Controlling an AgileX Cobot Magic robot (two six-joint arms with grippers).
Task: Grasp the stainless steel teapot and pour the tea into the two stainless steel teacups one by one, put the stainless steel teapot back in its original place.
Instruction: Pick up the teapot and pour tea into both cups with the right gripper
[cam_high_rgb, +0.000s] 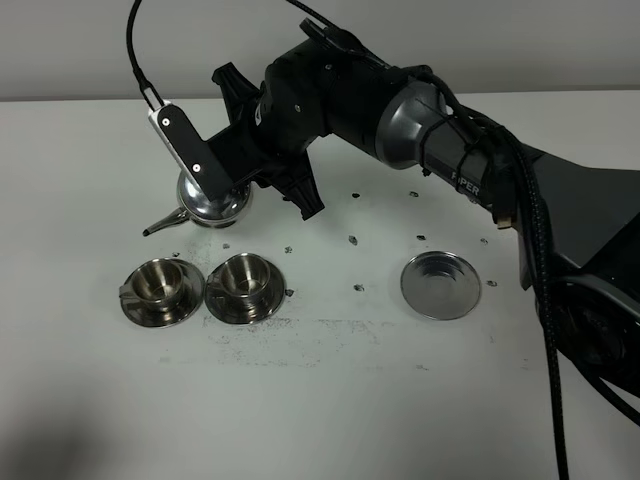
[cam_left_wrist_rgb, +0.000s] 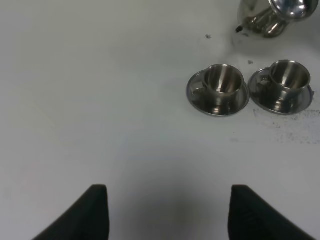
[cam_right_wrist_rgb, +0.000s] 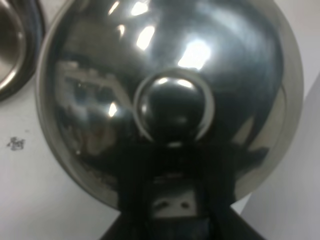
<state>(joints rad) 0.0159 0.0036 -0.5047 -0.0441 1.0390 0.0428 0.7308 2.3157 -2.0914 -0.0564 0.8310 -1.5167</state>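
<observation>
The stainless steel teapot (cam_high_rgb: 212, 200) is held by my right gripper (cam_high_rgb: 232, 175), which reaches across to the left and is shut on its handle. The pot hangs just behind the two teacups, its spout (cam_high_rgb: 160, 226) pointing left and slightly down. In the right wrist view its domed lid and knob (cam_right_wrist_rgb: 172, 107) fill the frame. The left teacup (cam_high_rgb: 160, 285) and the right teacup (cam_high_rgb: 245, 283) stand side by side on their saucers; I see no tea in them. The flat steel dish (cam_high_rgb: 441, 285) lies bare at the right. My left gripper (cam_left_wrist_rgb: 167, 215) is open and empty, well short of the cups (cam_left_wrist_rgb: 220, 82).
Small dark specks and a scuffed patch (cam_high_rgb: 290, 335) mark the white table in front of the cups. The right arm's bulk and cables (cam_high_rgb: 440, 130) span the table's back right. The table's far edge (cam_high_rgb: 80, 98) runs behind the teapot.
</observation>
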